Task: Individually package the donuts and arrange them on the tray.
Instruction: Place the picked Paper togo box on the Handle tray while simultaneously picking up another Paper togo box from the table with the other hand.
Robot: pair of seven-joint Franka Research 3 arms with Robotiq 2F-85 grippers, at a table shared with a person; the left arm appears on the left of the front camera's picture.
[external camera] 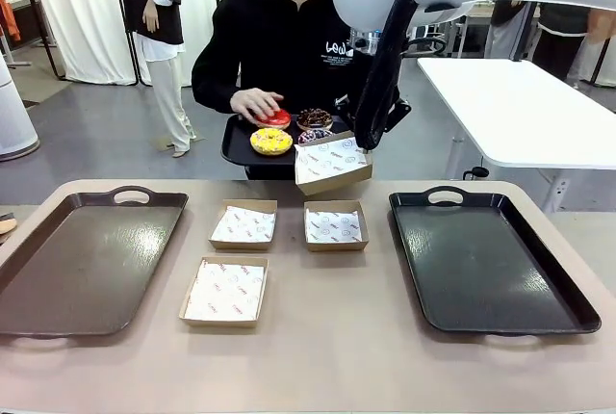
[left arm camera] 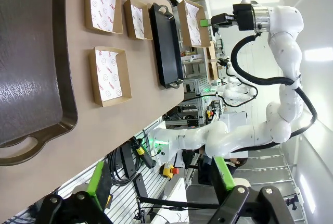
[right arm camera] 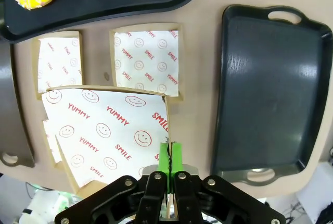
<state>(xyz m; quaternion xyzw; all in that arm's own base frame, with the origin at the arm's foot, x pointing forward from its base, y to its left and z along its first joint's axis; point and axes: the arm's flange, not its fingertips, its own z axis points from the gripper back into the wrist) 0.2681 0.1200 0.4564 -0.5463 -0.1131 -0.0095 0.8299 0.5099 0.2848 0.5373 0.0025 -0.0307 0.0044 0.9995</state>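
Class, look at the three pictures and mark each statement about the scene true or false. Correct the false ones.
1. The right gripper holds a paper-lined box in the air. True.
2. Four boxes rest on the table. False: three boxes rest on the table; the fourth is the held one.
3. The person is touching the yellow donut. False: the person's hand is on the red donut.
4. The donuts lie on a black tray at the person's side. True.
5. The left gripper is shut. False: the left gripper is open, its green pads well apart.
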